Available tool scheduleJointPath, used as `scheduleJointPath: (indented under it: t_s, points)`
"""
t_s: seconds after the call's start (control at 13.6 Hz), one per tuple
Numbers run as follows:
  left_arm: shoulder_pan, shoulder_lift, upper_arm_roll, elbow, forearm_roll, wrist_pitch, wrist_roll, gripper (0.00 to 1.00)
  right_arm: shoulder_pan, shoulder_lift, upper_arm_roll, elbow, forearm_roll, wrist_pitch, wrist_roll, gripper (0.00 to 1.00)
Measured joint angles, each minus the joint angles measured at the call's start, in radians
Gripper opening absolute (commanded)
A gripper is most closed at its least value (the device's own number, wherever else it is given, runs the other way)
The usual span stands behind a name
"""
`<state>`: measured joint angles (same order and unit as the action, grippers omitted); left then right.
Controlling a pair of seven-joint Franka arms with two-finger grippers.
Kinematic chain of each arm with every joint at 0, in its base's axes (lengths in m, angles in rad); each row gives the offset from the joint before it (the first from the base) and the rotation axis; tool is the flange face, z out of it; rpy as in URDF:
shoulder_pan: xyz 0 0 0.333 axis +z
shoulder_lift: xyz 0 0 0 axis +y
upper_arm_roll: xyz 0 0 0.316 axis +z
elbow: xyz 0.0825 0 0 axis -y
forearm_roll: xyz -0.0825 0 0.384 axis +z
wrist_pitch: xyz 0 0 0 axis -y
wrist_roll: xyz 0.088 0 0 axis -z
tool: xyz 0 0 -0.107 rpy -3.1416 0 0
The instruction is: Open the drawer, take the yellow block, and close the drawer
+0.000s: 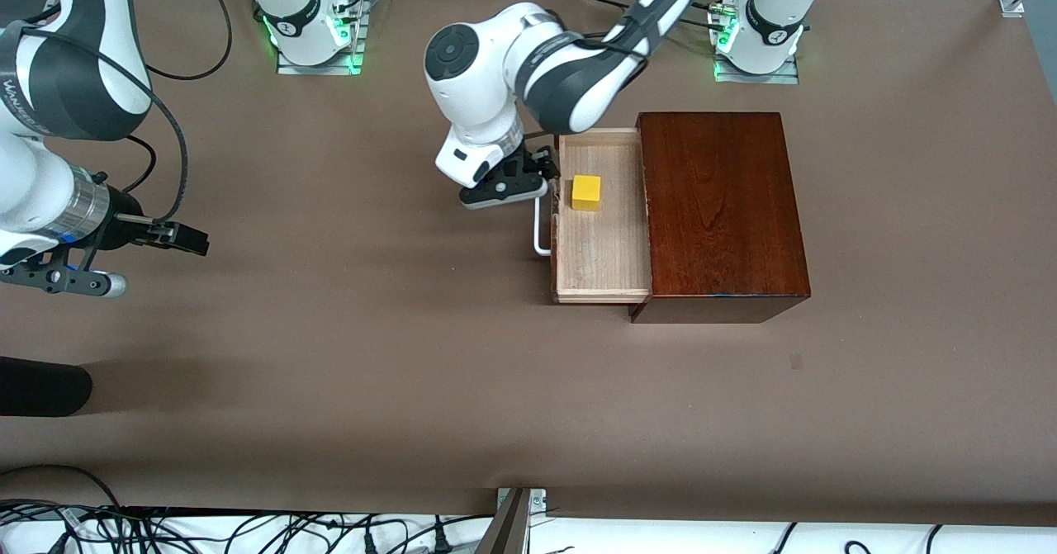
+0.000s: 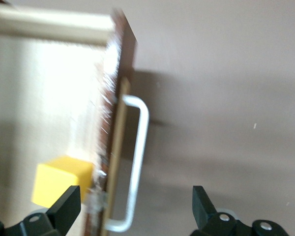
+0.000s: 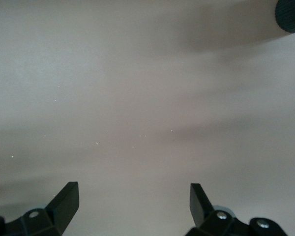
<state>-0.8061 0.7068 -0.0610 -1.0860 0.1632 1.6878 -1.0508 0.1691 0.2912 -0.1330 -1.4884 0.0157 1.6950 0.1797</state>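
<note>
The drawer [image 1: 601, 215] stands pulled well out of the brown box [image 1: 720, 207], its pale tray bare except for the block [image 1: 586, 192]. The left pincer [image 1: 541, 187] hangs over the drawer's front edge, released, with its fingers [image 2: 66, 206] spread wide: in the left wrist view one finger sits on the tray side just beside the block and the other out over the bench [image 1: 330, 331], so the front panel and the white handle [image 2: 135, 167] lie between them. The block rests on the tray floor just inside the front panel, close under the pincer and toward the tray end nearer the arms' bases.

The block looks like a small rigid cube with flat, smooth faces, most likely light and not fragile. A firm squeeze on two opposite side faces, about halfway up, should hold it; gripping on edges or corners would risk it twisting out. One face lies close to the front panel, which leaves little room for a finger there, so the pair of faces running across the tray's length is probably the easier choice.

The right pincer [image 3: 132, 206] waits released, over bare bench toward the right arm's end, well apart from the box.
</note>
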Motion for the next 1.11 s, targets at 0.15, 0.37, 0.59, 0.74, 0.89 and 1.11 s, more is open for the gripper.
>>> scheduleJointPath:
  t_s: [0.15, 0.37, 0.59, 0.74, 0.89, 1.11]
  points:
    - [0.078, -0.052, 0.001, 0.014, -0.046, -0.015, 0.073, 1.00, 0.006, -0.002, 0.030, 0.000, 0.003, 0.000, 0.000, 1.00]
    - [0.222, -0.117, 0.002, 0.015, -0.116, -0.048, 0.208, 1.00, 0.016, -0.006, 0.140, 0.001, 0.004, 0.000, 0.003, 1.00]
    - [0.320, -0.168, 0.004, 0.015, -0.122, -0.097, 0.283, 1.00, 0.024, -0.013, 0.263, 0.001, 0.004, -0.001, 0.008, 1.00]
    - [0.382, -0.213, 0.005, 0.009, -0.122, -0.148, 0.311, 1.00, 0.026, -0.014, 0.341, 0.001, 0.005, -0.001, 0.008, 1.00]
    - [0.469, -0.277, 0.005, -0.020, -0.127, -0.170, 0.385, 1.00, 0.028, -0.014, 0.422, 0.001, 0.008, -0.001, 0.009, 1.00]
    - [0.640, -0.360, 0.006, -0.074, -0.194, -0.175, 0.588, 1.00, 0.035, -0.014, 0.527, 0.001, 0.083, 0.010, 0.014, 1.00]
